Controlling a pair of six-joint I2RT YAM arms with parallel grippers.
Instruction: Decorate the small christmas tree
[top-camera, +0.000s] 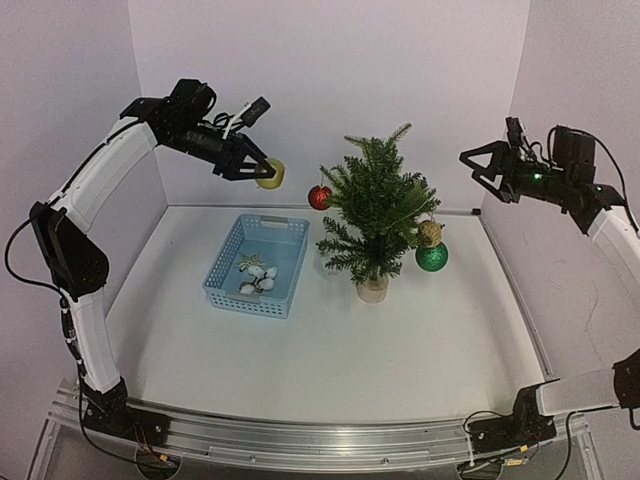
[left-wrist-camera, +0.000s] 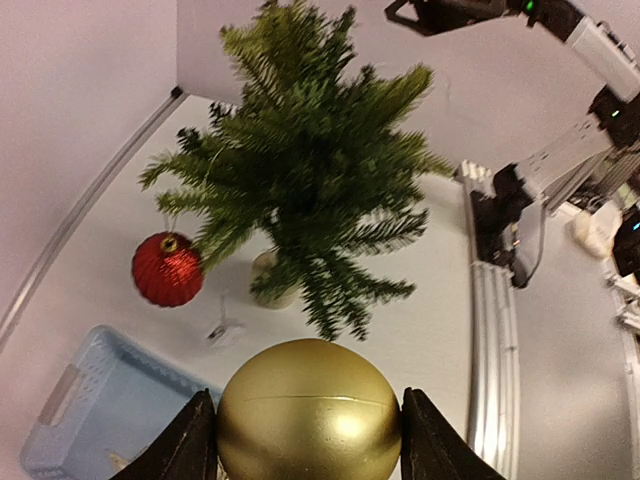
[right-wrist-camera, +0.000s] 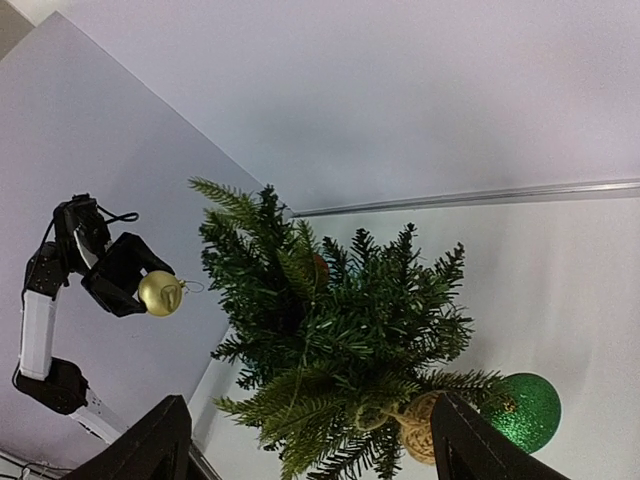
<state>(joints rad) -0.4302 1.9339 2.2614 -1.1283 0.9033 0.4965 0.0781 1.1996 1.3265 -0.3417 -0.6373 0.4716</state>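
Tree (top-camera: 378, 215) is standing upright on the surface (top-camera: 400, 340), centre-right, just right of the blue basket (top-camera: 225, 285), its pale round base (top-camera: 372, 290) sitting flat. It is already carrying a red ball (top-camera: 319, 197) on a left branch, plus a twine ball (top-camera: 429, 232) and a green glitter ball (top-camera: 432, 257) hanging low on the right. Left fingers (left-wrist-camera: 185, 450) are clenching a gold ball (left-wrist-camera: 308, 410) by its sides, raised above the basket and well apart from the tree. Right fingers (right-wrist-camera: 160, 445) are spread wide, gripping nothing, hovering high on the tree's right. A few pale ornaments (top-camera: 260, 278) are lying in the basket. Judging handling: the tree is looking light and top-heavy on that small base, so a sideways push is likely tipping it. The branches are looking springy and bending under load. Best hold is probably the thin trunk low down or the base, not the needles. The gold ball is looking smooth, slippery and likely hollow, so light pressure is suiting it. Its thin hook, showing in the right wrist view, needs threading over a branch tip.
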